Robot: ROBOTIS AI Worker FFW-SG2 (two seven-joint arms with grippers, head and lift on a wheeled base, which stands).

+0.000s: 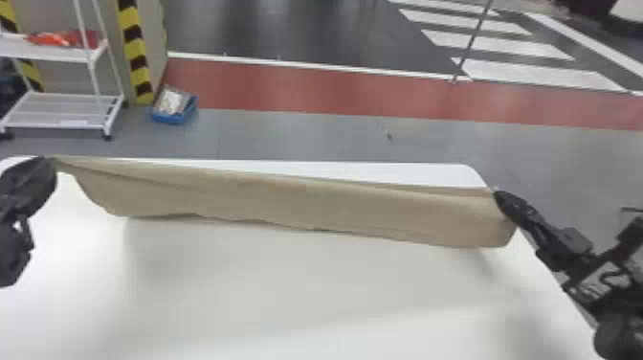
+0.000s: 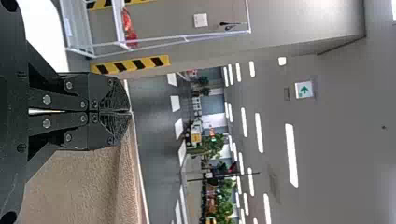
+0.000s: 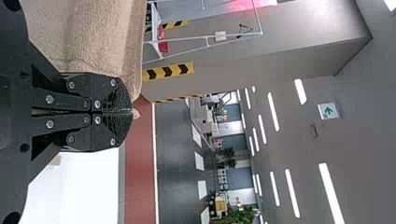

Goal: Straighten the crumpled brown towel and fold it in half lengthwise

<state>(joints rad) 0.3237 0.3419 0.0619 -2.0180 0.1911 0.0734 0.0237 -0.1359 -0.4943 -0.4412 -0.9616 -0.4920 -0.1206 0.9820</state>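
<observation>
The brown towel (image 1: pixel 306 206) is stretched in a long, narrow band between the two grippers, over the far part of the white table (image 1: pixel 306 287), with shallow creases along it and a slightly wavy near edge; whether that edge touches the tabletop, I cannot tell. The left gripper (image 1: pixel 51 162) has its fingers (image 2: pixel 112 93) pressed together on the towel's left end, by the far left of the table, and the cloth narrows toward that grip. The right gripper (image 1: pixel 498 195) pinches the other end near the table's right edge, its fingers (image 3: pixel 112 93) closed, a small bit of cloth poking out past their tips in the right wrist view. Below that grip the towel's right end drops to a rounded corner. Beyond the table, on the grey floor, a blue box (image 1: pixel 174 118) with something pale in it sits near a white wheeled rack (image 1: pixel 67 124), which has red things (image 1: pixel 62 39) on its upper shelf. A yellow and black striped post edge (image 1: pixel 136 52) rises just beside the rack, and a red strip (image 1: pixel 287 91) runs across the floor farther back
</observation>
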